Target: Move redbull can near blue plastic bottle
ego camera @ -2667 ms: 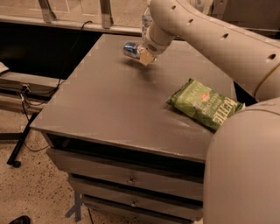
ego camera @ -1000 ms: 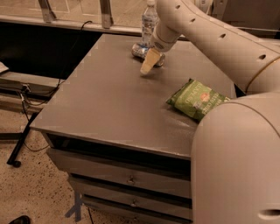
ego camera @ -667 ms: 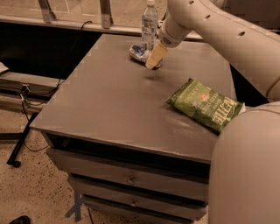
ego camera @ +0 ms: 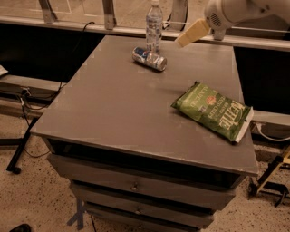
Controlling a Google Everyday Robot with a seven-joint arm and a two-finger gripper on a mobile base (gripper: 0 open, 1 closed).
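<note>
Sideways beside the blue plastic bottle (ego camera: 154, 23) at the bench (ego camera: 113, 106) far edge, the redbull can (ego camera: 149, 59) may roll away; the gripper (ego camera: 192, 32), apart or together cannot be told, hangs above the far-right corner.

redbull can (ego camera: 149, 59): silver with blue panels, shiny metal end
blue plastic bottle (ego camera: 154, 25): clear, white cap, pale printed label
tool (ego camera: 190, 34): cream-beige, above the table's far right edge
arm (ego camera: 235, 9): white
table (ego camera: 113, 104): plain matte grey top
drawer fronts (ego camera: 136, 181): grey
chip bag (ego camera: 212, 110): green, white lettering, white strip at one end
floor (ego camera: 36, 199): beige, dark-speckled
</note>
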